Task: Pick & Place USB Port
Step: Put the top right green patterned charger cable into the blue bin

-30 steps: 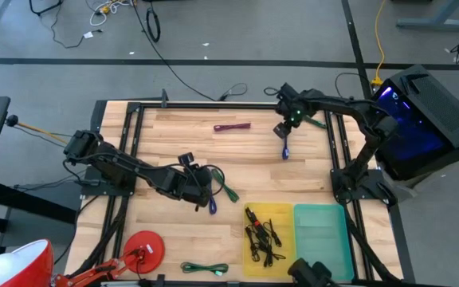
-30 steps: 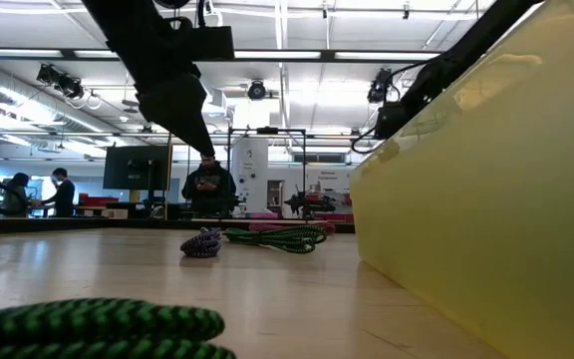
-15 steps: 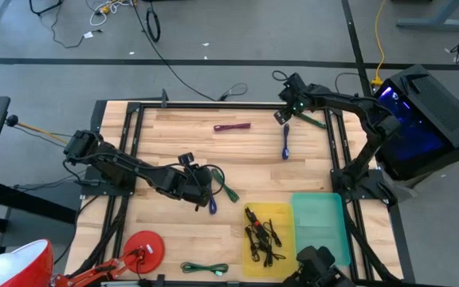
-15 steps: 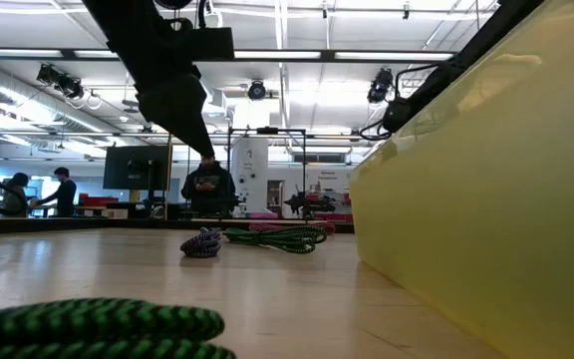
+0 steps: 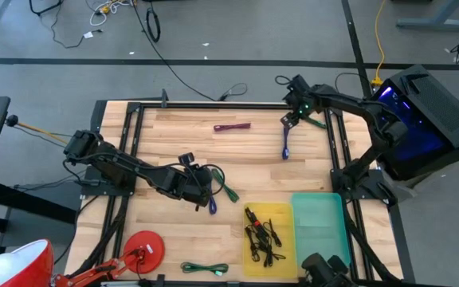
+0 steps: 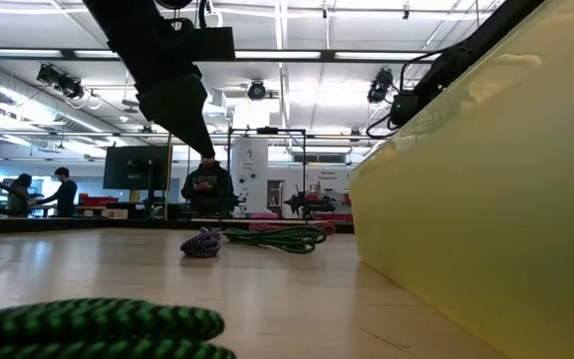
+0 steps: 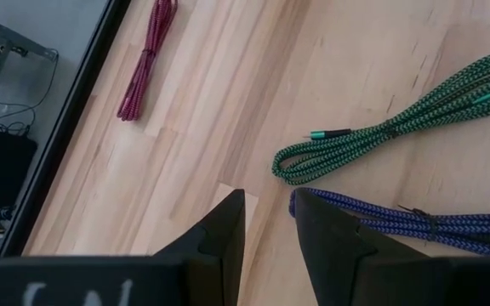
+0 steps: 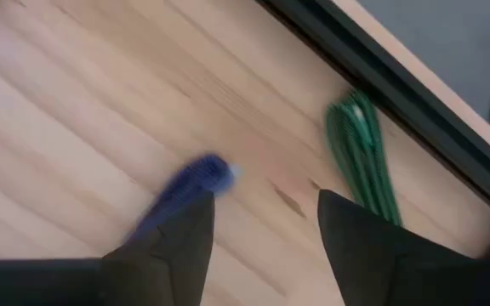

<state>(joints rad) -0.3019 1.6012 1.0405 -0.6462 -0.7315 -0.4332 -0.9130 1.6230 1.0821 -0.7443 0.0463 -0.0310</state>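
Observation:
Several braided USB cables lie flat on the wooden table (image 5: 166, 135). My left gripper (image 7: 269, 223) hovers low over the middle of the table, open, with bare wood between its fingers. A blue cable (image 7: 398, 223) lies right beside one fingertip; whether they touch I cannot tell. A green cable (image 7: 398, 119) lies just beyond it. My right gripper (image 8: 266, 229) hangs open above the far right corner. Below it a second blue cable (image 5: 285, 142) ends under one finger, and a green bundle (image 8: 360, 153) lies by the frame rail.
A maroon cable (image 5: 232, 126) lies at the far middle. A yellow bin (image 5: 280, 215) with black cables and a teal bin (image 5: 319, 239) stand at the near right. Near the front edge are a red disc (image 5: 143, 249) and another green cable (image 5: 204, 269). People stand in the room beyond.
My right gripper has risen and drawn toward the table's far right corner, rolling a little. It stays open, and more of the blue cable below it now shows.

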